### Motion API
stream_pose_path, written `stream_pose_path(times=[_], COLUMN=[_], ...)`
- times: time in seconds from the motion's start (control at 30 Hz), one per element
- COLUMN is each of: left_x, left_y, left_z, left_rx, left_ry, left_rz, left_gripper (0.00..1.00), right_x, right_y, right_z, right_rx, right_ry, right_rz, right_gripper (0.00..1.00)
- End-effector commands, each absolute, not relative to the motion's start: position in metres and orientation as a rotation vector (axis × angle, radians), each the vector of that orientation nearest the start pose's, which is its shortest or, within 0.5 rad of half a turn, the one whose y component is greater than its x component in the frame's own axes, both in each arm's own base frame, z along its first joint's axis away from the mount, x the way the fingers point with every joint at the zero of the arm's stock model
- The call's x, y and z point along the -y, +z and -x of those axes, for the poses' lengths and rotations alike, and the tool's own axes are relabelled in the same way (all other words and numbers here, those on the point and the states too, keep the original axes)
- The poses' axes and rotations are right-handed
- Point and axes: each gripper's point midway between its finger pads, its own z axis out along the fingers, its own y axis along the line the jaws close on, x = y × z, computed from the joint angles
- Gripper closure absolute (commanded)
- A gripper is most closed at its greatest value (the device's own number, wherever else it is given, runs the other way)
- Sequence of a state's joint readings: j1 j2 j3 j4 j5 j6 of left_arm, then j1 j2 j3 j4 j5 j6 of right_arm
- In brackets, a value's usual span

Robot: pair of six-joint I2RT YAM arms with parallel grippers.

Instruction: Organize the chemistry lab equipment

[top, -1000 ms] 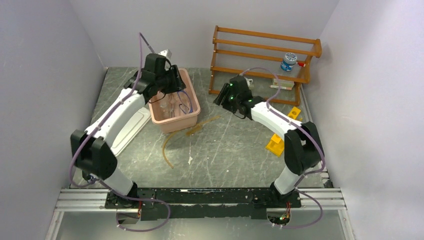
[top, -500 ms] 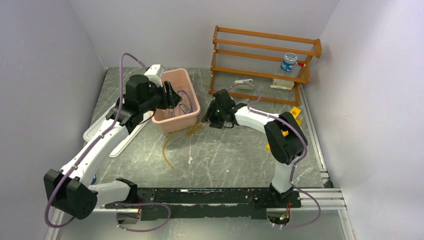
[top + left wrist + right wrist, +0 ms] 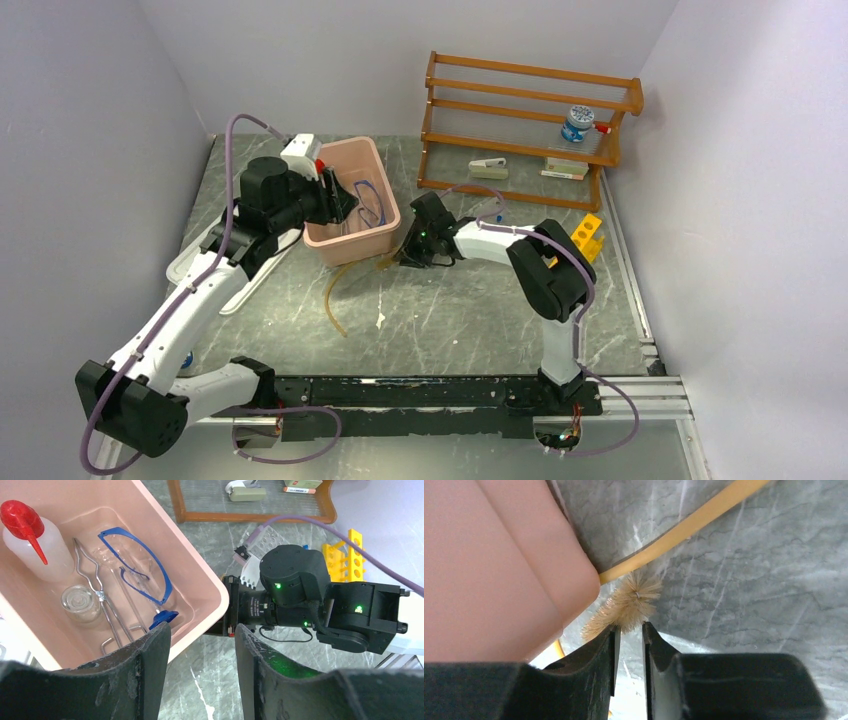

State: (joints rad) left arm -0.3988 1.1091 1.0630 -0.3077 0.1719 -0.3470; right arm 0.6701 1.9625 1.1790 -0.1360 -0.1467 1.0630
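Note:
A pink bin [image 3: 352,205] holds the red-capped wash bottle [image 3: 30,537], blue-framed goggles [image 3: 137,565], metal tongs [image 3: 102,602], a small glass [image 3: 80,602] and the blue hexagonal piece [image 3: 164,617]. My left gripper [image 3: 202,637] is open and empty above the bin's left side. My right gripper [image 3: 629,629] is low over the table at the bin's front right corner [image 3: 408,252]. Its jaws stand a narrow gap apart, with nothing between them. A tan bristle brush [image 3: 626,605] lies just past its tips. The amber tubing [image 3: 684,525] runs beside the brush and curls forward [image 3: 335,290].
A wooden shelf [image 3: 520,135] at the back right carries a blue-capped jar [image 3: 577,122] and small boxes. The yellow holed rack [image 3: 588,235] lies by the right wall. A white tray [image 3: 215,265] lies left of the bin, under my left arm.
My right arm has swung left from the shelf down to the brush at the bin's corner. My left arm has drawn back a little and risen, still over the bin.

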Motion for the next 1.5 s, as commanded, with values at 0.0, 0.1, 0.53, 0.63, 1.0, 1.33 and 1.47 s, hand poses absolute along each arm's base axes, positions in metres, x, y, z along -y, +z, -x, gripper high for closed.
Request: stream_pose_path(times=[0.0, 0.1, 0.53, 0.63, 1.0, 1.33, 1.47], left_x=[0.179, 0.181, 0.192, 0.186, 0.118, 0.099, 0.101], left_y=[0.293, 0.296, 0.286, 0.284, 0.29, 0.295, 0.297], left_z=[-0.319, -0.318, -0.305, -0.307, -0.312, -0.303, -0.303], left_rx=[-1.932, -1.921, -1.932, -1.946, -1.975, -1.948, -1.943], left_ry=[-0.632, -0.628, -0.67, -0.629, -0.283, -0.187, -0.184], left_rz=[-0.198, -0.214, -0.239, -0.188, 0.155, 0.277, 0.27], left_gripper=[0.46, 0.46, 0.46, 0.46, 0.46, 0.47, 0.47], right_x=[-0.331, -0.315, -0.24, -0.273, -0.354, -0.354, -0.349], right_y=[0.026, 0.026, 0.06, 0.078, 0.062, 0.037, 0.026], right_z=[-0.34, -0.338, -0.322, -0.313, -0.285, -0.301, -0.302], right_rx=[-2.626, -2.63, -2.548, -2.509, -2.505, -2.429, -2.425], right_ry=[0.729, 0.634, 0.393, 0.585, 0.657, 0.367, 0.318], right_rz=[-0.493, -0.451, -0.238, -0.223, -0.481, -0.595, -0.593], right_gripper=[0.78, 0.81, 0.76, 0.62, 0.52, 0.57, 0.62])
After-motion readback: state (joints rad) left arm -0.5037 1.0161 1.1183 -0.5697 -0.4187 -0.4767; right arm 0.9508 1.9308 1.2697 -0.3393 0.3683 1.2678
